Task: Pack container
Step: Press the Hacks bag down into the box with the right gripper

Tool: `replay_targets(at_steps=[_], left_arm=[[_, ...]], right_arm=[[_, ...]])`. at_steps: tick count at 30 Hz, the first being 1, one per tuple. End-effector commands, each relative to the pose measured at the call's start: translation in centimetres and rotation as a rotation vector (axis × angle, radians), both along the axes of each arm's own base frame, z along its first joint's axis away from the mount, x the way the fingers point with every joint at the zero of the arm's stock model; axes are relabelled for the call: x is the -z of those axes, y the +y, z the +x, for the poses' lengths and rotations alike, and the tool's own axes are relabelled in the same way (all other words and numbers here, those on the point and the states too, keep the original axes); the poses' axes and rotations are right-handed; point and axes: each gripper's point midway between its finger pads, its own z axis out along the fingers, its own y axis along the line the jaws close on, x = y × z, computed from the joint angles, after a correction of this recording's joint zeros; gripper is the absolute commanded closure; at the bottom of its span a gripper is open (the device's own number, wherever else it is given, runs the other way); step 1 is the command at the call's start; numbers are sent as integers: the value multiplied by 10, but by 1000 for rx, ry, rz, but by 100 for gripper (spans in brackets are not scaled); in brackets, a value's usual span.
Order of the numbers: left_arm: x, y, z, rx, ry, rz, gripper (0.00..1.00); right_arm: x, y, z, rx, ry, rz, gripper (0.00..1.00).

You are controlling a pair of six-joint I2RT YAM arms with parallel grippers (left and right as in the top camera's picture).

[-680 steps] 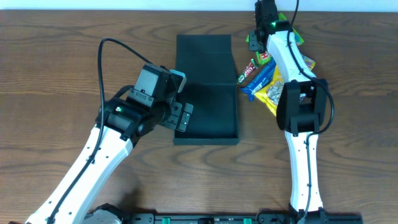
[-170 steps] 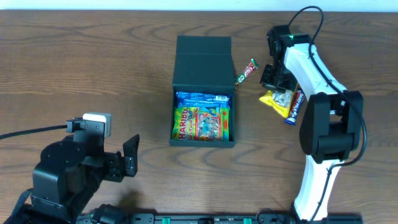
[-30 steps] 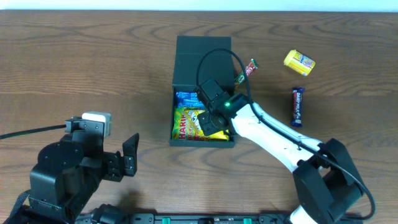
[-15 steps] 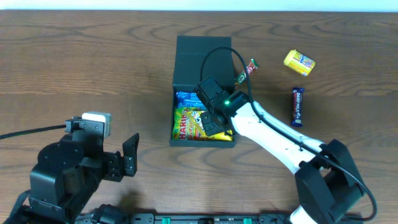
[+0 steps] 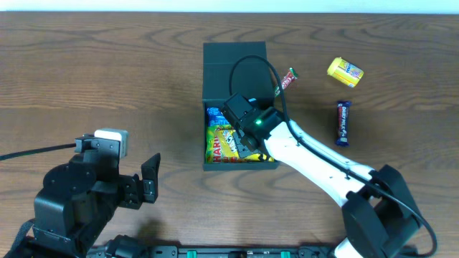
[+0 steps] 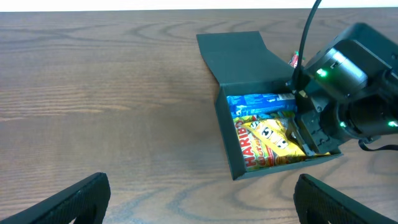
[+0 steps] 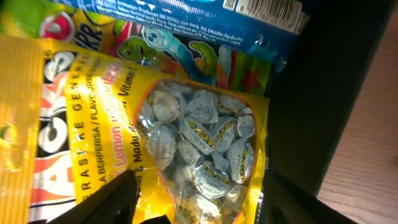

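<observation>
Container (image 5: 234, 61): we found it open, lid far.
Right gripper (image 5: 242, 140): inside, over yellow candy bag (image 7: 199, 143); grip we could not tell.
Left gripper (image 5: 148, 183): near left, fingers spread.

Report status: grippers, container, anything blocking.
Left gripper open, off to the side. Right gripper open inside container, over yellow candy bag. Lid open; only the right arm crosses the opening.
</observation>
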Motion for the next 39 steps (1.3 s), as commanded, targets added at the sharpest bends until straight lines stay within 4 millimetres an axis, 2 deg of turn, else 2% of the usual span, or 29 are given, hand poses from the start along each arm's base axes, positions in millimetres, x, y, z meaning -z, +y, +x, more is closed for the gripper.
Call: replay_targets(at_steps=[1, 3, 4, 5, 6, 7, 8, 11, 16, 23, 29, 39], left_arm=[[-12, 2, -1, 1, -37, 2, 5], [-12, 2, -1, 1, -37, 2, 5], [-12, 2, -1, 1, -37, 2, 5], [-12, 2, -1, 1, -37, 2, 5], [-12, 2, -1, 0, -37, 2, 5], [-12, 2, -1, 0, -38, 2, 5], [-12, 2, -1, 0, -38, 2, 5], [-12, 2, -1, 0, -38, 2, 5], [-12, 2, -1, 1, -37, 2, 5], [-11, 2, -2, 1, -33, 4, 5], [-10, 2, -2, 1, -30, 5, 5], [-10, 2, -2, 1, -30, 5, 5]], right_arm=[[-37, 13, 11, -18, -80, 78, 26], [-53, 17, 14, -18, -115, 112, 23], [-59, 17, 15, -17, -131, 126, 24], [-66, 18, 17, -16, -151, 143, 38], [-70, 19, 18, -16, -164, 155, 67], [-72, 19, 19, -15, -171, 161, 91], [-72, 20, 20, -14, -168, 170, 99], [-60, 28, 13, -58, -113, 201, 99], [-27, 42, -8, -126, 27, 255, 99], [3, 39, -20, -140, 109, 222, 99], [28, 49, -38, -175, 226, 271, 99], [39, 50, -47, -172, 288, 272, 99]])
